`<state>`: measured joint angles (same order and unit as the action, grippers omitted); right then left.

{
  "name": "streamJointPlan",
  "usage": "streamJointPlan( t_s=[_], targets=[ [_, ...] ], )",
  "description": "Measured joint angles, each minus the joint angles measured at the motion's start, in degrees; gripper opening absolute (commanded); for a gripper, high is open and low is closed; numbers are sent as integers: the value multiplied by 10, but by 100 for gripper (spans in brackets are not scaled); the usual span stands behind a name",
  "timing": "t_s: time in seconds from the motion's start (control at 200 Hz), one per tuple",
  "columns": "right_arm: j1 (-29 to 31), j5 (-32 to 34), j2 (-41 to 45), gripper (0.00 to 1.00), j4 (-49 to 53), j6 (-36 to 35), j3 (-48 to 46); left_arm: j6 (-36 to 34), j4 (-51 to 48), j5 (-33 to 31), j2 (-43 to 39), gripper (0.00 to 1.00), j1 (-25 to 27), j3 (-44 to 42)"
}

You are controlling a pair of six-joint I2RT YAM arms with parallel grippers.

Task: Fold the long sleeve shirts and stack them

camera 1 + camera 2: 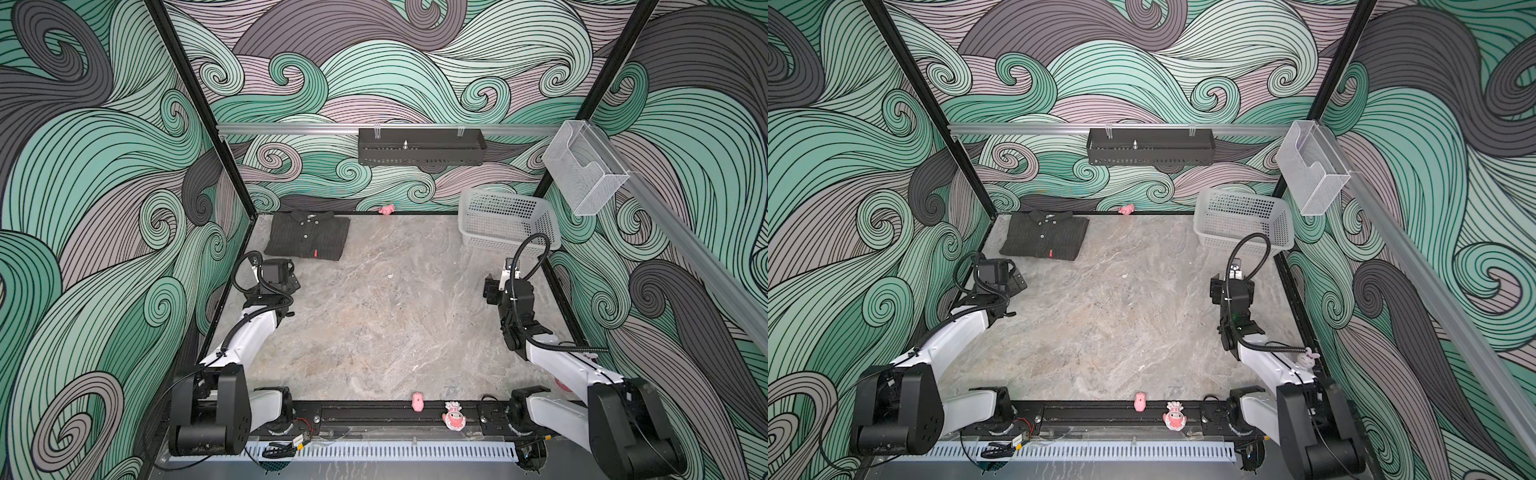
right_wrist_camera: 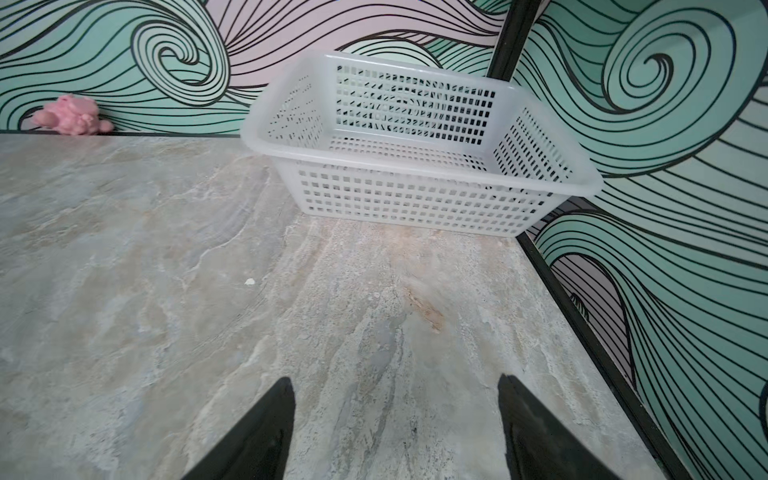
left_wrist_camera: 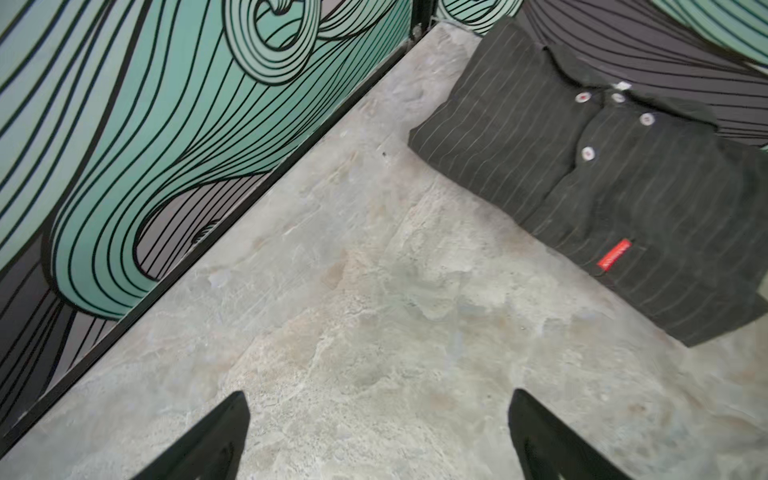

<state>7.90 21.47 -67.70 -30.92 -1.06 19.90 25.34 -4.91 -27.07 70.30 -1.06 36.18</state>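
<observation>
One long sleeve shirt [image 1: 307, 239] [image 1: 1044, 239] lies folded flat in the table's back left corner. It is dark charcoal with pale pinstripes, its collar lies toward the back wall, and it has light buttons and a small red tag [image 3: 614, 254]. My left gripper [image 3: 378, 399] [image 1: 291, 280] hovers just in front of the shirt near the left wall. It is open, with only bare table between its fingers. My right gripper [image 2: 395, 382] [image 1: 492, 291] is on the right side, facing the basket, open and holding nothing.
A white mesh basket [image 1: 498, 239] [image 2: 415, 199] stands empty at the back right. A pink toy [image 1: 386, 209] [image 2: 70, 114] lies against the back wall. A black tray [image 1: 419, 147] and a clear box [image 1: 582, 170] hang on the rails. Two small pink figures [image 1: 417, 402] sit at the front edge.
</observation>
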Motion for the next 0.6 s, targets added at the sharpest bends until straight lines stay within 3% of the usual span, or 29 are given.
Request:
streamJointPlan(
  t_s=[0.295,0.385,0.405,0.42,0.595],
  targets=[
    [-59,-78,-191,79,-188,15,-20,-52,177,-9,18,99,0,-68],
    [-62,-99,-210,80,-178,16,-8,-84,236,1,51,98,0,-93],
    [-62,-103,-210,96,-183,16,-6,-90,243,4,56,98,0,-97],
    [-62,-105,-211,99,-189,17,-4,-96,251,5,59,99,0,-100],
    [-62,-119,-209,100,-198,17,11,-146,396,40,122,98,-1,-139]
  ],
)
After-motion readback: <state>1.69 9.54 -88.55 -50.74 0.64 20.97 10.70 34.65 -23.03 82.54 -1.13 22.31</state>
